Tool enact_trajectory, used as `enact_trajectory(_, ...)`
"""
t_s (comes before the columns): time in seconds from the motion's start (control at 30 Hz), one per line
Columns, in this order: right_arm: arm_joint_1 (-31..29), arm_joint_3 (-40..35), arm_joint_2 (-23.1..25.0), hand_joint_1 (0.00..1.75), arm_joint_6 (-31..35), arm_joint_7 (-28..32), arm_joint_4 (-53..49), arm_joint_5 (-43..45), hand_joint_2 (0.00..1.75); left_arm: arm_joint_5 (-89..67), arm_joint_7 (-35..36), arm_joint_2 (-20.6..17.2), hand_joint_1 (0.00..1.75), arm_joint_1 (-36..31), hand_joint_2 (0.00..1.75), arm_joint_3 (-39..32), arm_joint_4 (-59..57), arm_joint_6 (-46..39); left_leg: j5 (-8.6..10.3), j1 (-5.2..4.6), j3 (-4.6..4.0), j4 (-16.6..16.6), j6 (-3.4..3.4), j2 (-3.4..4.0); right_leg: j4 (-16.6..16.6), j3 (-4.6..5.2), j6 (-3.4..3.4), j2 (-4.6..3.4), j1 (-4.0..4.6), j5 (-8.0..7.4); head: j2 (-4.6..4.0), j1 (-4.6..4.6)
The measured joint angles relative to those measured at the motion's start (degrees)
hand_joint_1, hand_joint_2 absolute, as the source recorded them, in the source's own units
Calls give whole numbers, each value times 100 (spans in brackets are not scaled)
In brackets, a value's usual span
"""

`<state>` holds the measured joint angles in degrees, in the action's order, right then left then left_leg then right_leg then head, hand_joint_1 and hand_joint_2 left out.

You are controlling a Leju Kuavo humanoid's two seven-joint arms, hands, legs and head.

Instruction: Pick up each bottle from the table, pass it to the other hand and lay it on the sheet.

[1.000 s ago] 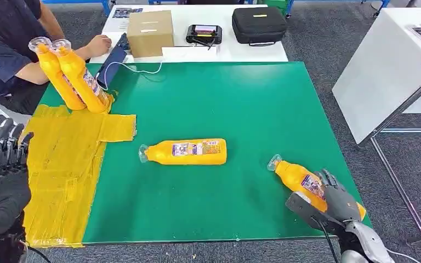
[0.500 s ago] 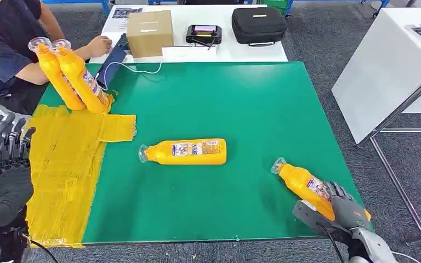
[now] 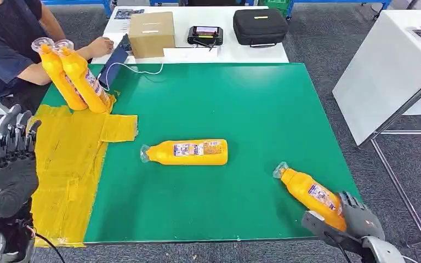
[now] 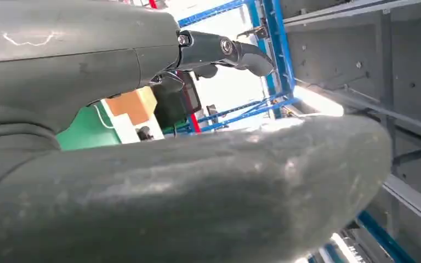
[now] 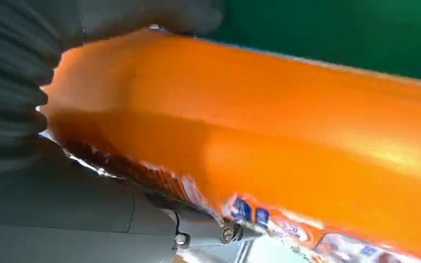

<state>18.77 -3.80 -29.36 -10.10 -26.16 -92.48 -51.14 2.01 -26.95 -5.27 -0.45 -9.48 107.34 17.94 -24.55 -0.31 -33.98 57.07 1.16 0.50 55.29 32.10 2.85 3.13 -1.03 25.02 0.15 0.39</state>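
While the right robot hand [image 3: 356,222] is gripping the base end of an orange bottle [image 3: 309,191] at the near right corner of the green table [image 3: 263,109], the left robot hand [image 3: 12,159] is hovering with its fingers spread and holding nothing, beside the yellow sheet [image 3: 68,164]. A second bottle [image 3: 186,152] is lying on its side mid-table, and two more bottles [image 3: 71,74] are leaning at the sheet's far end.
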Motion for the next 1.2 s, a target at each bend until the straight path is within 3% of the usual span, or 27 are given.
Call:
enact_trajectory(0.2,289,-53,-393,175,33,-66,-46,446,175,83,-2,-61,0,-139,0,105,-199,-52,-4,0,19,0,6,15,-9,-17,0,-8,0,-2,0,-2)
enact_trajectory(0.43,162,-297,-723,175,46,51,-11,1548,175,177,-26,-149,0,-149,0,144,-251,-96,-5,1,21,-1,7,28,-10,-56,0,-18,3,-8,0,0)
enact_trajectory(0.7,-863,-656,-517,175,-223,881,538,2295,175,330,18,-170,0,-89,0,162,-291,-44,-15,7,56,-5,-4,157,-10,-70,-24,-140,9,-47,0,0)
enact_trajectory(0.8,-1251,-820,-305,175,-236,942,702,2345,175,352,26,-170,0,-88,0,214,-297,-50,-1,7,57,-5,3,158,-10,-33,-18,-148,8,-55,0,-2)
enact_trajectory(0.83,-1318,-861,-264,175,-236,951,737,2354,175,354,26,-170,0,-87,175,225,-297,-50,0,7,57,-5,3,153,-10,-15,-17,-145,9,-52,0,-4)
enact_trajectory(0.97,-1560,-918,-14,175,209,1422,826,2235,175,402,39,-168,0,-2,175,223,-297,-92,24,8,17,-7,2,119,-2,-76,-5,-128,11,-61,0,0)
enact_trajectory(1.1,-2416,-1251,1101,175,1023,1981,872,1871,175,656,359,7,0,304,175,131,-306,68,28,4,-6,-5,-8,195,16,0,-18,-182,10,-81,0,-7)
enact_trajectory(1.2,-3238,-1767,1879,175,1456,2131,798,1915,175,1096,402,339,0,419,175,149,-332,265,43,5,-16,-3,-12,181,24,17,-16,-176,9,-79,0,-9)
